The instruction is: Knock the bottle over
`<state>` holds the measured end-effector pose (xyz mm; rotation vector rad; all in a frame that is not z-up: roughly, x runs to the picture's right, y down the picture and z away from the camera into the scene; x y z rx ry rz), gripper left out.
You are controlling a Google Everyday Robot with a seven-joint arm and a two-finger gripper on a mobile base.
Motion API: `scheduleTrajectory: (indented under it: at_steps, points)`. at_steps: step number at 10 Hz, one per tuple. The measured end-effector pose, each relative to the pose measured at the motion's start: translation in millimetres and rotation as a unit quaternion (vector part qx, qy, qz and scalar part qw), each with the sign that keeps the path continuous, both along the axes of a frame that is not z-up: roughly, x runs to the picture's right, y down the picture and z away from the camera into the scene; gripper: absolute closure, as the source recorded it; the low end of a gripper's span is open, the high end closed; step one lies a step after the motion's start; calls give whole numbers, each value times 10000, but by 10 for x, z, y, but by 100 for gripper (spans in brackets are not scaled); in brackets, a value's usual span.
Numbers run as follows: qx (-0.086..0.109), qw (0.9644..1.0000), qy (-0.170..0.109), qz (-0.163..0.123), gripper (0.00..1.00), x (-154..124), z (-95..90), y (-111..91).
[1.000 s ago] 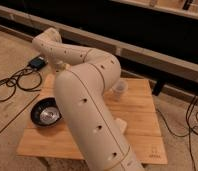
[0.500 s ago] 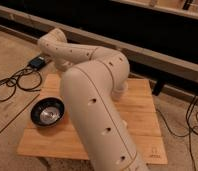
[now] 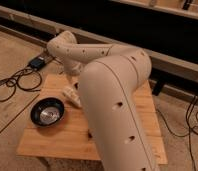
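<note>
The hand (image 3: 71,94) is hanging low over the bench (image 3: 47,140), right of the black bowl (image 3: 48,111); its grip I cannot tell. The arm (image 3: 117,105) is hiding the bottle.

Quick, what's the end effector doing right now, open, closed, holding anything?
End effector: low over the light wooden table, right of the round black bowl; open or closed cannot be told, nor whether it holds anything.
</note>
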<state>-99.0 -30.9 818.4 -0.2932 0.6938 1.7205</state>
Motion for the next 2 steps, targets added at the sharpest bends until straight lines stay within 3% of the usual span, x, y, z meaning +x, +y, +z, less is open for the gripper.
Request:
scheduleTrajectory:
  at_steps: [2]
  points:
    - [19,10000,-35,-2,35,-41,3,-4]
